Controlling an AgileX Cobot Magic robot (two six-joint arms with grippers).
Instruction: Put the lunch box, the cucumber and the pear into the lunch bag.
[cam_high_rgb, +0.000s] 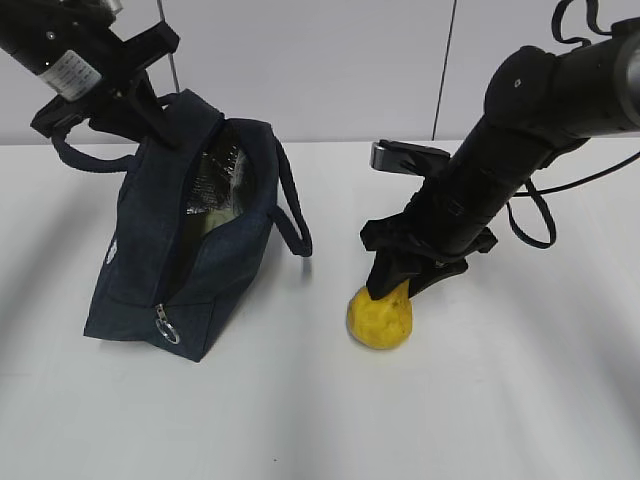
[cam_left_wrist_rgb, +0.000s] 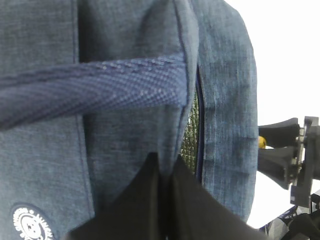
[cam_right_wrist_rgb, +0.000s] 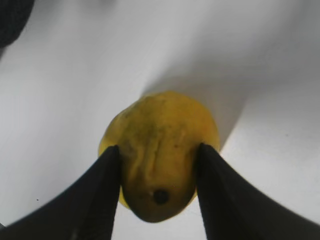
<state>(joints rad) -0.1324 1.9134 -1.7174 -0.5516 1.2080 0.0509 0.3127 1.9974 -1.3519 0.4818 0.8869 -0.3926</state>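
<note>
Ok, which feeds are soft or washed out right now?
Left wrist view: dark navy fabric lunch bag fills the frame, table corner overexposed. Right wrist view: lumpy yellow pear fairly sharp, right pincer edges blurred. Exterior view: evenly lit, soft shadows.
</note>
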